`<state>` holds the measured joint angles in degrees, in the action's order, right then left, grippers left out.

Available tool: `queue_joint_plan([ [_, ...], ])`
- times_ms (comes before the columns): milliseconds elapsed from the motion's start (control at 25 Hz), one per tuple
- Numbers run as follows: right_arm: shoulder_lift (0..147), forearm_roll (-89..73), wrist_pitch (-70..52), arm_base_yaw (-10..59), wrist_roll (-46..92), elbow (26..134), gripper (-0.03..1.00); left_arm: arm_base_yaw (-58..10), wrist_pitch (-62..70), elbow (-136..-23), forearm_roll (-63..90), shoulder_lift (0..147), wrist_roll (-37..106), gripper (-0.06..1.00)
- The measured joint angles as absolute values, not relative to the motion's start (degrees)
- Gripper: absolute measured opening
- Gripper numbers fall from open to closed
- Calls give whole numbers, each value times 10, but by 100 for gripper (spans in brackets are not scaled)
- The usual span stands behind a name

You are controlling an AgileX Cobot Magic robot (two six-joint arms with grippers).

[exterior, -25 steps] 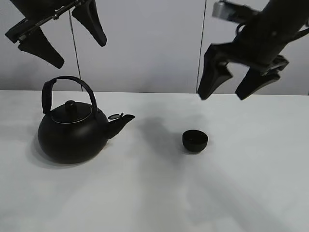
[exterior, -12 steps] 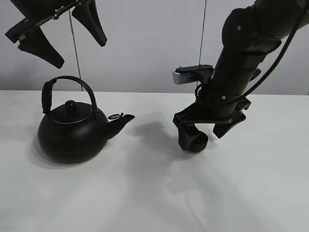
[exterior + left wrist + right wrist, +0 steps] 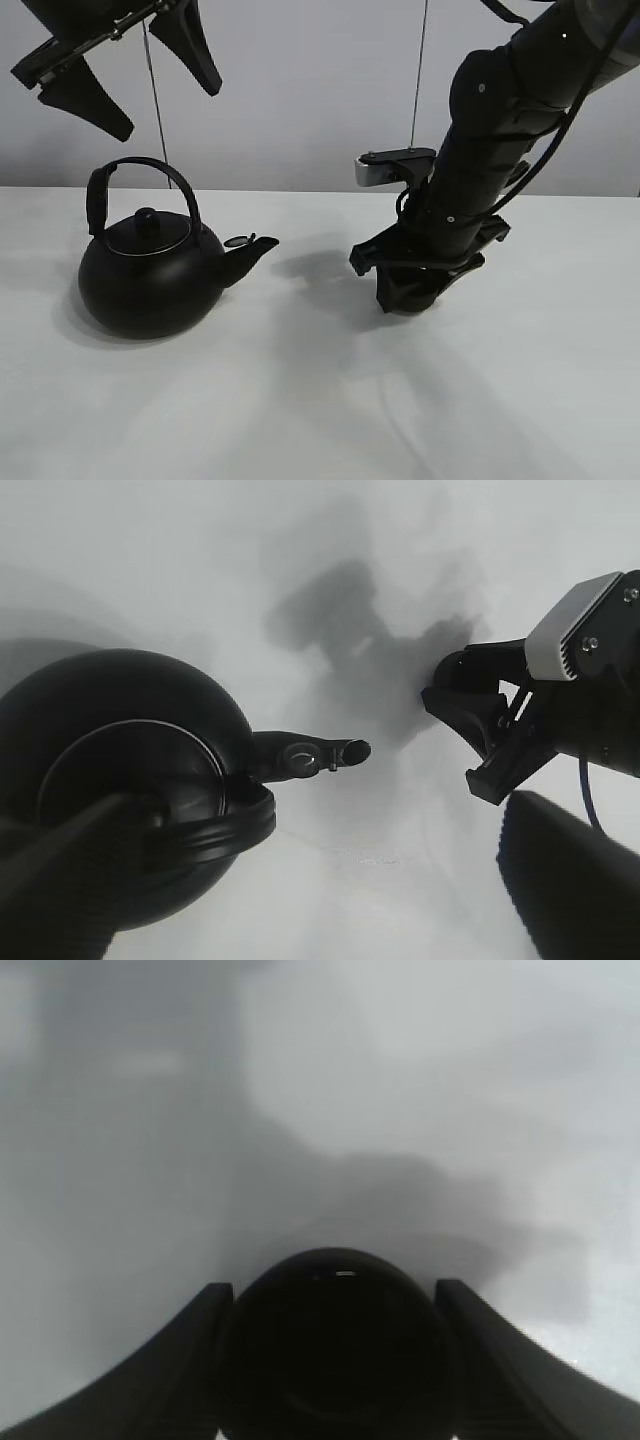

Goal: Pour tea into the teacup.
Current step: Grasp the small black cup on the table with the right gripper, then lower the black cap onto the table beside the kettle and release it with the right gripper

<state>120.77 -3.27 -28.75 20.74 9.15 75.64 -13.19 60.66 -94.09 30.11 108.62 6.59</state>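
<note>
The small black teacup (image 3: 338, 1355) stands on the white table (image 3: 300, 400), right of the kettle's spout (image 3: 256, 245). My right gripper (image 3: 410, 292) is down at the table with one finger on each side of the cup, pressed against its walls; the right wrist view shows the gripper (image 3: 333, 1288) astride it. In the exterior view the cup is mostly hidden by the fingers. The big black kettle (image 3: 150, 280) with an arched handle stands at the left, lid on; it also shows in the left wrist view (image 3: 110, 770). My left gripper (image 3: 166, 108) hangs open and empty high above the kettle. No tea is visible.
A grey wall (image 3: 300, 90) runs behind the table's back edge. The right arm (image 3: 500, 130) slants down from the upper right. White table surface lies in front of the kettle and the cup.
My right gripper has come down from high on the right to the teacup, and its fingers have drawn in around it. The left gripper and the kettle have not moved.
</note>
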Motion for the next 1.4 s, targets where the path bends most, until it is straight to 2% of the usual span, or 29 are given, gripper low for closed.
queue_joint_plan([
  [240, 1198, -41, -288, 225, 90, 760, 39, -132, 607, -941, 302, 1086, 66, 70],
  [600, 1212, -47, -318, 322, 90, 845, 39, -132, 606, -941, 302, 1086, 66, 70],
  [1280, 1272, -42, -348, 324, 90, 876, 39, -132, 599, -941, 302, 1086, 66, 70],
  [1360, 1272, -43, -350, 324, 90, 876, 43, -132, 599, -941, 302, 1086, 66, 70],
  [1400, 1272, -43, -351, 324, 90, 876, 49, -132, 599, -941, 302, 1086, 66, 70],
])
